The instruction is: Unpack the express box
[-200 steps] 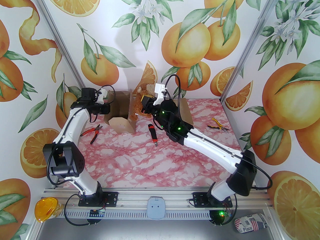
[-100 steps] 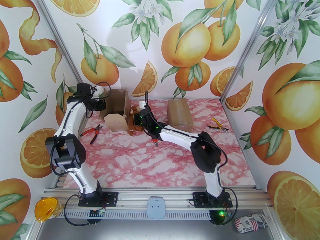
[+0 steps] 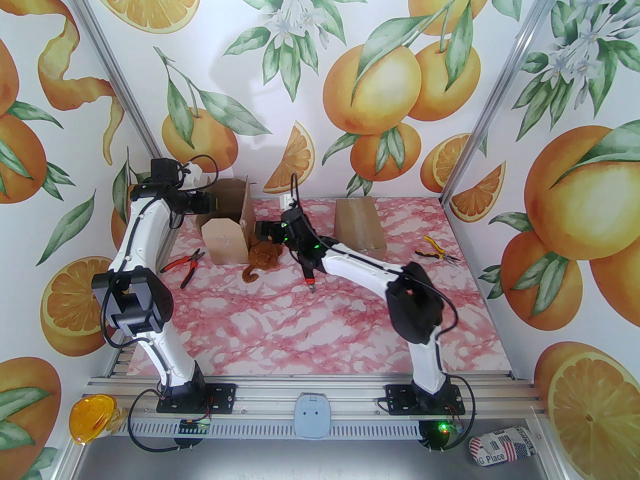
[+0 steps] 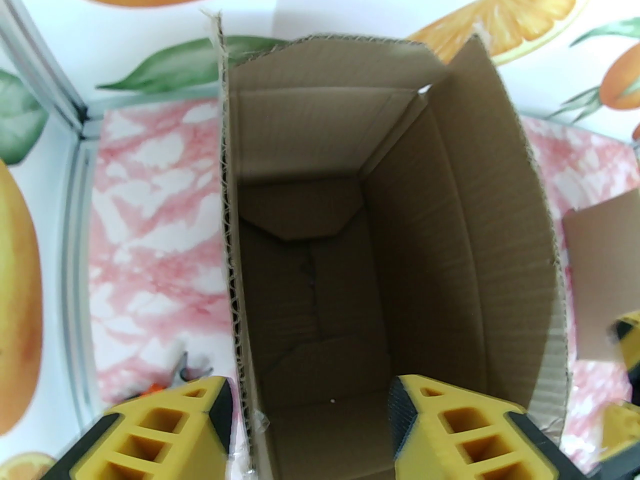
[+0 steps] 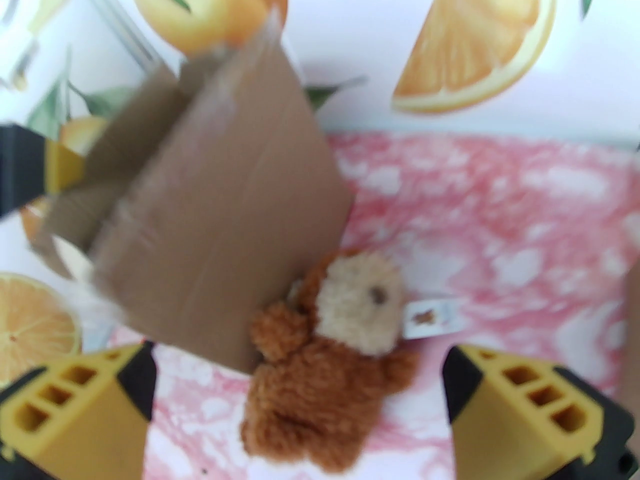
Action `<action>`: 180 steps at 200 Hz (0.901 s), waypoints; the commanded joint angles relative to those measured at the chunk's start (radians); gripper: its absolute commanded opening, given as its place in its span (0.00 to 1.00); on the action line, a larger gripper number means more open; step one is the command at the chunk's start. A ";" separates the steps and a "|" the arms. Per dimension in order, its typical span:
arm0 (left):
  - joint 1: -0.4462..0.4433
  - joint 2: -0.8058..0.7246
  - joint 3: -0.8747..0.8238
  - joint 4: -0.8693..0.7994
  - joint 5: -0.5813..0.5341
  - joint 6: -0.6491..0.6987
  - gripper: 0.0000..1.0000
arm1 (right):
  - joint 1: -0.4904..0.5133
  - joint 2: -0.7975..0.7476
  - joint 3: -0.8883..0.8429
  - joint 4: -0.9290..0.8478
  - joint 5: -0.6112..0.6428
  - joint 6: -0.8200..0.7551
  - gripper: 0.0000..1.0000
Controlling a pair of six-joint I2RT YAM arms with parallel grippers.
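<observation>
The open box [image 3: 227, 225] stands at the far left of the worktop [image 3: 320, 318]. The left end effector [image 4: 307, 398] straddles one box wall, one finger inside and one outside. The teddy bear [image 3: 262, 258] lies on the worktop against the box's right side, between the spread fingers of the right end effector [image 5: 297, 363]. Right of the bear lies a utility knife, partly under the right arm. A second box [image 3: 360, 225] sits behind, right of centre. The left pliers [image 3: 184, 265] lie before the open box; the right pliers [image 3: 435, 250] lie near the right edge.
</observation>
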 commanded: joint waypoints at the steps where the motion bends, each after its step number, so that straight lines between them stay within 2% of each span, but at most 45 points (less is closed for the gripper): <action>1: -0.026 -0.121 0.063 0.024 -0.033 -0.054 0.70 | -0.054 -0.193 -0.022 -0.097 0.009 -0.102 1.00; 15: -0.053 -0.158 0.080 0.025 -0.032 -0.087 0.75 | -0.109 -0.270 -0.041 -0.180 0.006 -0.119 1.00; 40: -0.156 -0.200 0.098 0.018 -0.015 -0.159 0.77 | -0.261 -0.364 -0.093 -0.310 -0.032 -0.091 1.00; 66: -0.339 -0.204 0.092 0.033 -0.031 -0.231 0.78 | -0.426 -0.432 -0.227 -0.292 -0.118 -0.038 1.00; 88: -0.510 -0.161 0.086 0.087 -0.049 -0.288 0.78 | -0.523 -0.430 -0.278 -0.294 -0.197 -0.009 1.00; 120: -0.681 -0.043 0.089 0.177 -0.086 -0.366 0.78 | -0.588 -0.397 -0.294 -0.330 -0.246 -0.019 1.00; 150: -0.754 0.095 0.093 0.256 -0.039 -0.447 0.78 | -0.628 -0.358 -0.309 -0.328 -0.297 -0.034 1.00; 180: -0.797 0.211 0.092 0.364 0.027 -0.544 0.78 | -0.675 -0.303 -0.311 -0.329 -0.432 -0.019 1.00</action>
